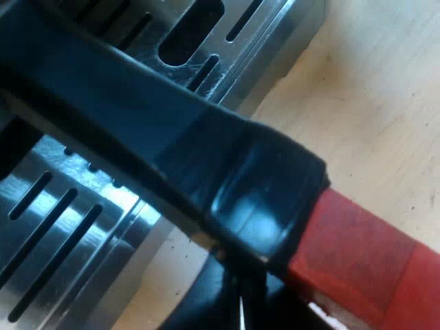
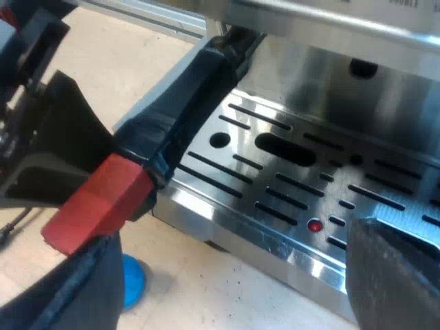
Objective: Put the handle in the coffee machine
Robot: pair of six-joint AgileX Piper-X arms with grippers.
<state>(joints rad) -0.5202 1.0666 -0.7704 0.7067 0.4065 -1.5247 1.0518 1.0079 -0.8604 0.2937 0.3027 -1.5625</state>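
Observation:
The holder's dark handle (image 1: 172,144) with its red end (image 1: 350,254) runs across the slotted metal drip tray (image 1: 62,227) of the espresso machine. My left gripper (image 1: 237,289) is shut on nothing, against the handle close to the red end. From the right arm, the handle (image 2: 185,103) rises from its red end (image 2: 96,203) to the underside of the machine's front (image 2: 330,75), and the left gripper (image 2: 58,148) sits beside the red end. The holder's metal head is hidden. My right gripper (image 2: 234,282) hangs open over the tray's front edge, holding nothing.
The drip tray (image 2: 289,185) has long slots and a small red dot (image 2: 314,225). A blue tamper (image 2: 132,278) stands on the light wooden table (image 2: 206,289) below the red end, near one of my right fingers (image 2: 69,289).

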